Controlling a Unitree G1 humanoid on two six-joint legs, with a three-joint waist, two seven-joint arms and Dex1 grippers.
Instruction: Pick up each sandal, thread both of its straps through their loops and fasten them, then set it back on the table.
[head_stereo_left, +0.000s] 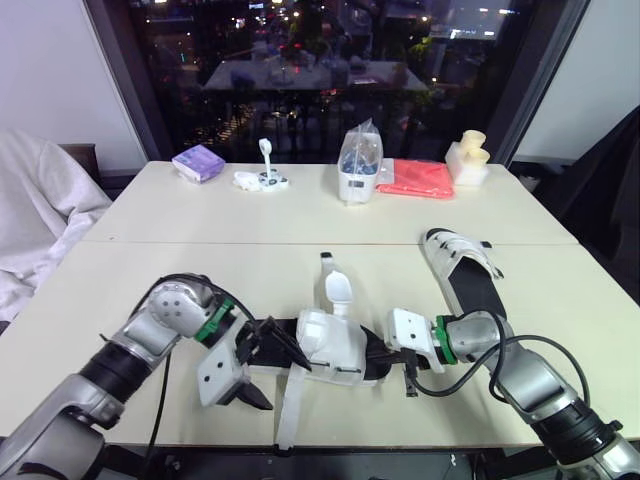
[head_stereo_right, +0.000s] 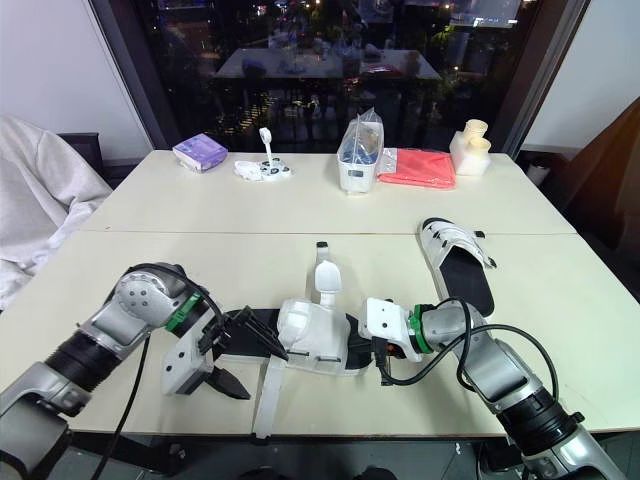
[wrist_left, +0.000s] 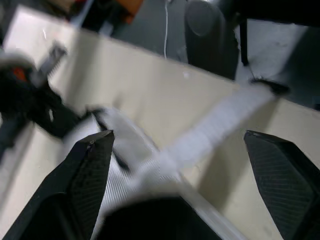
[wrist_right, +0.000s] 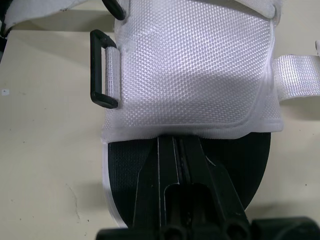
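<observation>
A sandal (head_stereo_left: 330, 345) with a black sole and white upper lies near the table's front edge between my grippers. Its long white strap (head_stereo_left: 290, 410) hangs loose toward the front edge, and a second strap (head_stereo_left: 338, 290) points away from me. My left gripper (head_stereo_left: 288, 385) is open, one finger on each side of the long strap (wrist_left: 215, 130). My right gripper (wrist_right: 177, 142) is shut, its fingertips lying on the end of the black sole (wrist_right: 125, 170) just below the white upper. An empty black loop (wrist_right: 102, 70) sticks out from the upper's side. A second sandal (head_stereo_left: 465, 270) lies to the right.
Along the table's far side stand a purple packet (head_stereo_left: 198, 162), a small white item (head_stereo_left: 262, 180), a white container with a plastic bag (head_stereo_left: 358, 170), a red cloth (head_stereo_left: 415, 178) and a cream object (head_stereo_left: 468, 158). A white cover (head_stereo_left: 40, 210) lies to the left of the table.
</observation>
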